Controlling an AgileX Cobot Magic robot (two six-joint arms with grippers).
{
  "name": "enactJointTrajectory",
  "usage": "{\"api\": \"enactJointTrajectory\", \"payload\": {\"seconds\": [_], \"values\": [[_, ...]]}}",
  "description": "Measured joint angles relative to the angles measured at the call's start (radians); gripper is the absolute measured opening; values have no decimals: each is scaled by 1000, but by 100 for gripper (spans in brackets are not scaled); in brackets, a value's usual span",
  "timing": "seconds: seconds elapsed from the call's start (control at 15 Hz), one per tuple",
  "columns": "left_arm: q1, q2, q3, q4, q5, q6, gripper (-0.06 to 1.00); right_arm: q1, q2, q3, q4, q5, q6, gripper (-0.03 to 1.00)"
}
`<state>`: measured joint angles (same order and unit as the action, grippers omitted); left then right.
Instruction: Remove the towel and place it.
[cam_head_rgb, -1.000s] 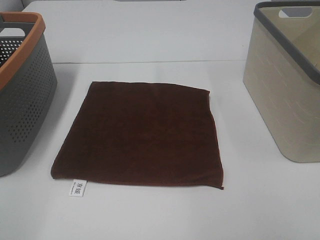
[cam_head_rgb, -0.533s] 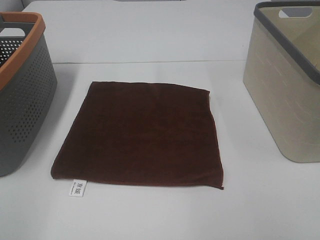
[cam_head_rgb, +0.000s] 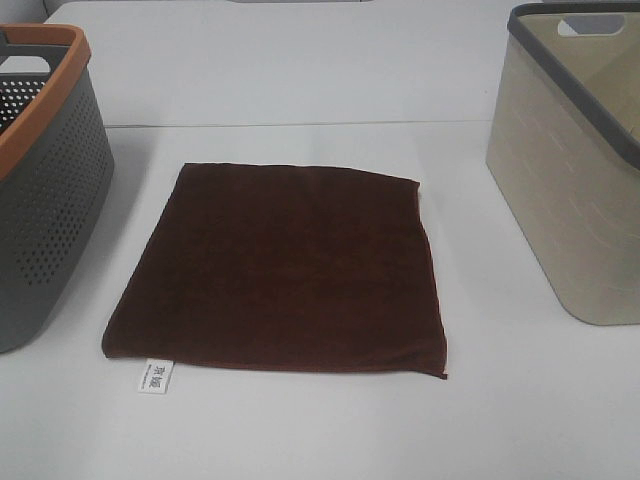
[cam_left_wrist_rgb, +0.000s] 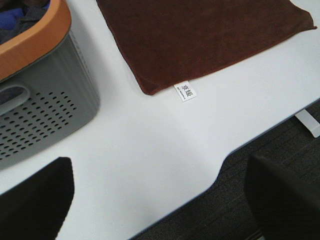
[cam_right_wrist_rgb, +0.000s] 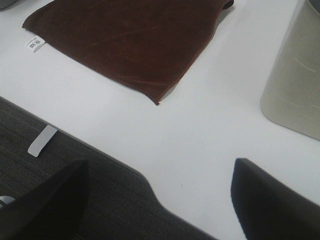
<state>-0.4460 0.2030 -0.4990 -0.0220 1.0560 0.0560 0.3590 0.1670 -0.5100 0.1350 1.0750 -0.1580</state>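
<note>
The dark brown towel lies flat on the white table between two baskets, its small white label at the near left corner. It also shows in the left wrist view and the right wrist view. Neither gripper shows in the exterior high view. My left gripper is open and empty, over the table's near edge, short of the label. My right gripper is open and empty, over the near edge, short of the towel's near right corner.
A grey perforated basket with an orange rim stands at the left, with dark cloth inside it in the left wrist view. A beige basket with a grey rim stands at the right. The table's front edge borders dark carpet.
</note>
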Motion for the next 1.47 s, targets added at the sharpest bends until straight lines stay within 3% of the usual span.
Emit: {"api": "enactJointTrajectory", "payload": {"seconds": [0.13, 0.53, 0.87, 1.47], "values": [[34, -1, 0, -1, -1, 1, 87, -31, 0, 0, 4, 0, 0, 74], [370, -44, 0, -2, -2, 3, 87, -304, -11, 0, 8, -1, 0, 74], [384, -200, 0, -2, -2, 4, 87, -339, -109, 2, 9, -3, 0, 74], [384, -207, 0, -1, -2, 4, 87, -339, -174, 5, 11, -2, 0, 74]]}}
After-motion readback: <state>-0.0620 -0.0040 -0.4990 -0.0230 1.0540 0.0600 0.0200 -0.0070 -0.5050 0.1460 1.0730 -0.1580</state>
